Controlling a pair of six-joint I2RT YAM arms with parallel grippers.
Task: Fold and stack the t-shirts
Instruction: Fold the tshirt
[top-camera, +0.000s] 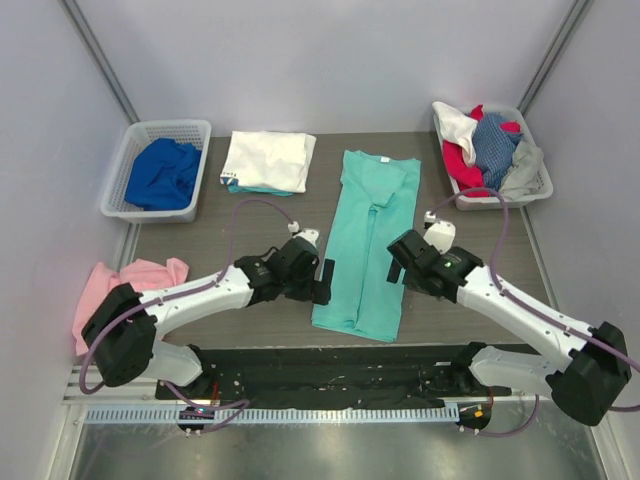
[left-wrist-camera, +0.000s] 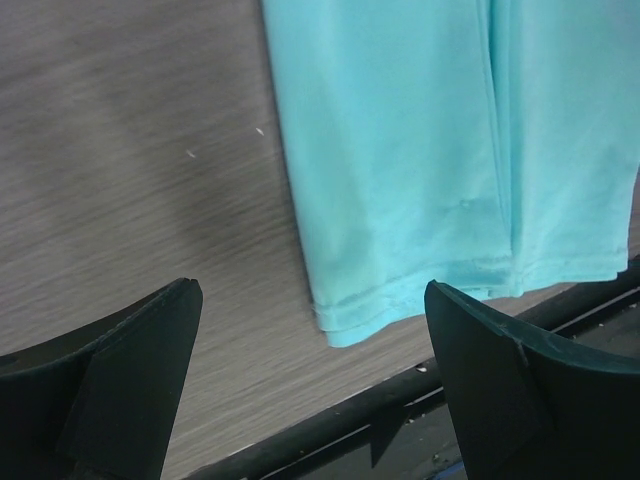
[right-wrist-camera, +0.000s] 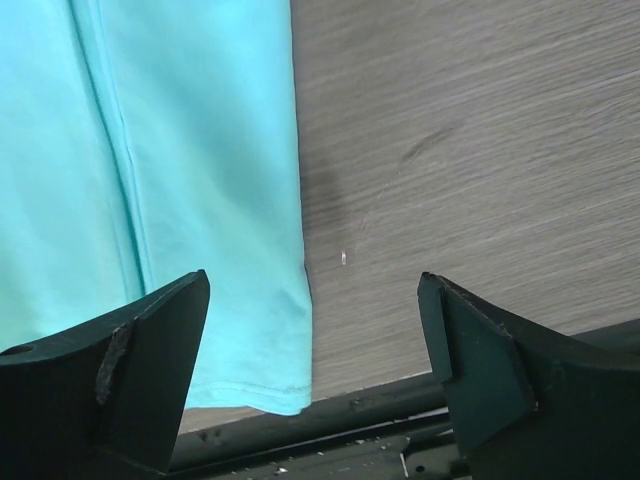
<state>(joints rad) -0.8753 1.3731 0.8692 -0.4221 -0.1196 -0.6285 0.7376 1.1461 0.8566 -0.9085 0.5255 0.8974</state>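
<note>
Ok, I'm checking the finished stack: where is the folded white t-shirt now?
In the top view, the folded white t-shirt lies toward the far edge of the table, left of centre, between the left basket and the mint-green t-shirt.

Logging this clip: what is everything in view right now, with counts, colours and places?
mint-green t-shirt: 1, mint green, folded into a long strip, flat at mid-table
folded shirts: 2 stacked, white over teal, far side, left of middle
left basket: 1, white lattice, far left corner
blue t-shirt: 1, royal blue, crumpled in the left basket
right basket: 1, white, far right corner
heap of clothes: count unclear; white, red, blue-grey, grey; in the right basket
pink cloth: 1, pink, table's left edge
table: 1, dark wood grain
left claw: 1, black, open, by the strip's left edge
right claw: 1, black, open, by its right edge
</note>
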